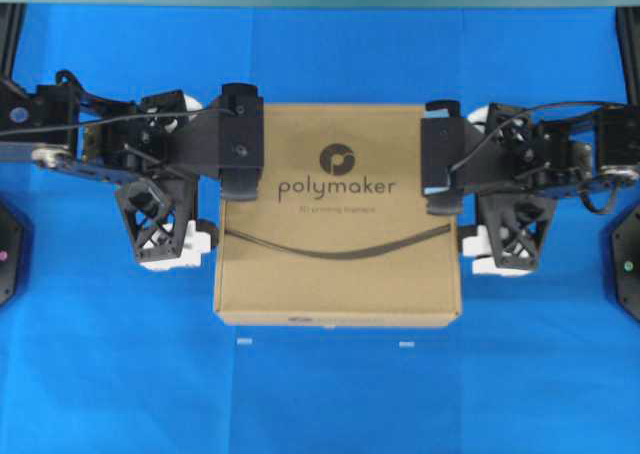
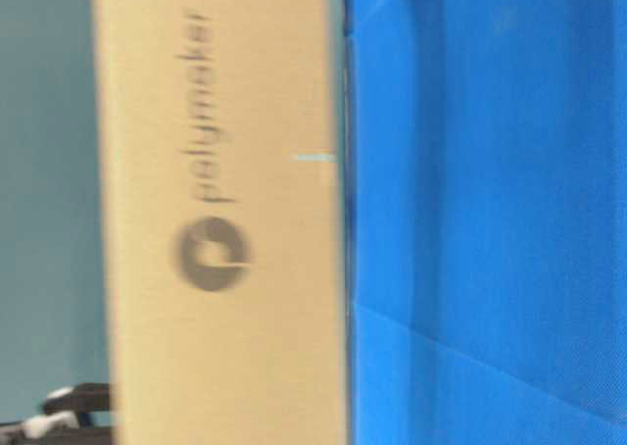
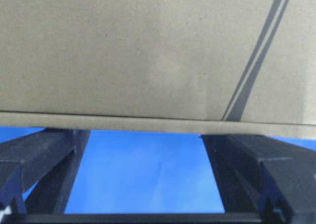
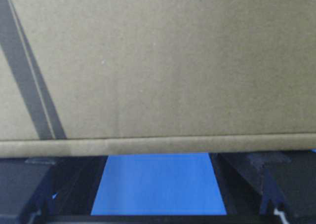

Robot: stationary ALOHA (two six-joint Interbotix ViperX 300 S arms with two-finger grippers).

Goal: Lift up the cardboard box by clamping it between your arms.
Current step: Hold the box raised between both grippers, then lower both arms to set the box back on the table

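Overhead exterior view: we are looking at one cardboard box (image 1: 338, 217), flat and square, its printed face up, held up squarely between our two grippers above the blue table cover (image 1: 320, 404). We are bracing it from both sides: the left gripper (image 1: 213, 202) is lying against the box's left edge and the right gripper (image 1: 462, 209) against its right edge, each arm's head overlapping the top corners of the lid. That is what a clamp between arms calls for, we judge, since the box is far too wide for either pair of jaws to span.

In the two wrist views the box's side wall is filling the frame just ahead of each gripper, with blue cover showing beneath its lower edge, so we are judging the box to be off the surface or tilted, though we cannot tell how high. The jaws of both grippers are standing wide apart, closing on nothing; the fingers (image 3: 39, 160) are reaching under the edge rather than pinching it.

The table-level view, blurred, is showing the box edge-on with its logo (image 2: 211, 254).

Counted: one box, two arms, two grippers, and two small white marks (image 1: 245, 344) on the cover just beyond the box's near edge.
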